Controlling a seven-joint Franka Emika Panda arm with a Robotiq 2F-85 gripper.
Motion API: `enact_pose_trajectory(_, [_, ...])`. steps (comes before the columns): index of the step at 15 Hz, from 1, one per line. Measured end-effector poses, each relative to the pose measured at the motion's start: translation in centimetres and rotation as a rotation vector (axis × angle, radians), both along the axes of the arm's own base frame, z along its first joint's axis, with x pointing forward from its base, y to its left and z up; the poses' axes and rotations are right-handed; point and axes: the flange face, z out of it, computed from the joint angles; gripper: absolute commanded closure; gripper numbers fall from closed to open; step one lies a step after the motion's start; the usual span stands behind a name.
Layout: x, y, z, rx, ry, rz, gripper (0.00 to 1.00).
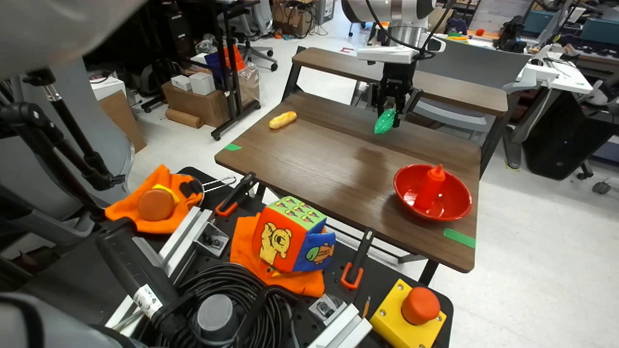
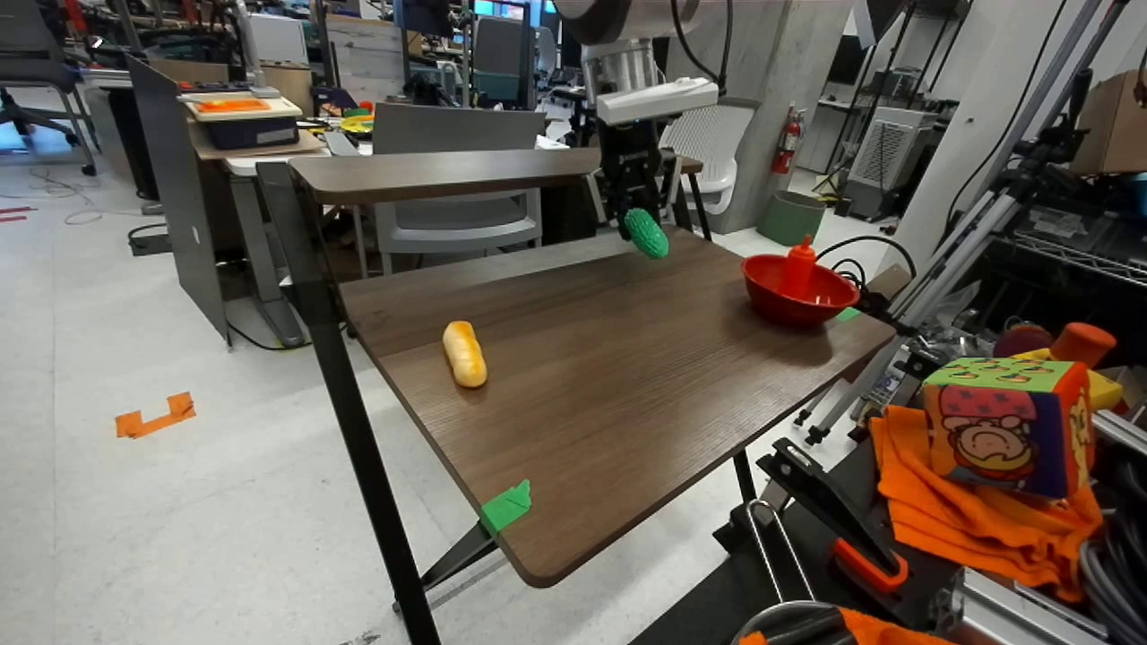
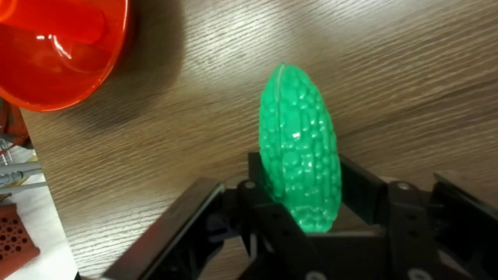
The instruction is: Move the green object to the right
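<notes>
With the claw (image 3: 302, 173) clamped on the green object (image 1: 385, 122), aloft over the worktop (image 1: 314, 150) and apart from the red bowl (image 1: 405, 186), take the step as the carry. Move slowly toward the right without dipping, sparing the bowl and the squeeze bottle (image 1: 430, 189) inside any knock. Lower gently, allowing for the long end jutting past the claw in the wrist view. Judge the height above the worktop with care: hard to read from these angles. Release only on contact, expecting some roll from so rounded a shape, then lift clear.
</notes>
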Motion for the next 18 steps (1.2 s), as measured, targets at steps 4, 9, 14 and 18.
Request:
enact_pose_trajectory(4, [0.4, -1.8, -2.3, -0.016, -0.001, -0.017, 0.78])
enact_pose_trajectory(9, [-0.1, -3.1, -4.9, -0.048, 0.044, -0.03, 0.28])
enact_pose_trajectory(14, [-0.2, -2.8, -4.8, -0.055, 0.062, -0.027, 0.01])
enact_pose_trajectory(18, [1.0, -1.1, -1.6, -0.038, 0.013, 0.031, 0.0])
